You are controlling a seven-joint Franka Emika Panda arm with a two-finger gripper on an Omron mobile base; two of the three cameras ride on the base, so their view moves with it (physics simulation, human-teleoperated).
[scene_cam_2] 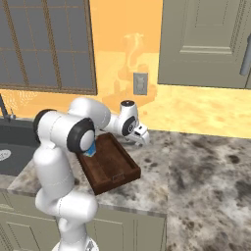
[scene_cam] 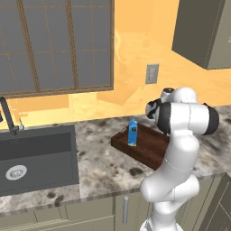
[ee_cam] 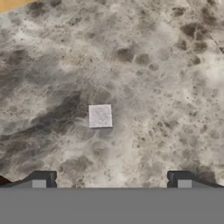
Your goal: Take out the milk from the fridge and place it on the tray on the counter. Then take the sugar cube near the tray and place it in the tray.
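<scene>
Window point(scene_cam: 54, 45) upper left of the left base view, dark sink point(scene_cam: 36, 158) lower left, grey cabinet point(scene_cam_2: 206, 41) upper right of the right base view, outlet point(scene_cam_2: 140, 83) on the orange wall. Counter point(scene_cam_2: 206, 166) is speckled marble. Tray point(scene_cam: 146, 144) sits mid-frame, milk point(scene_cam: 132, 132) upright in it near its left end. Sugar cube point(ee_cam: 100, 116) lies on bare counter, centre of hand view. Gripper point(ee_cam: 111, 179) spread wide, empty, tips apart from the cube.
</scene>
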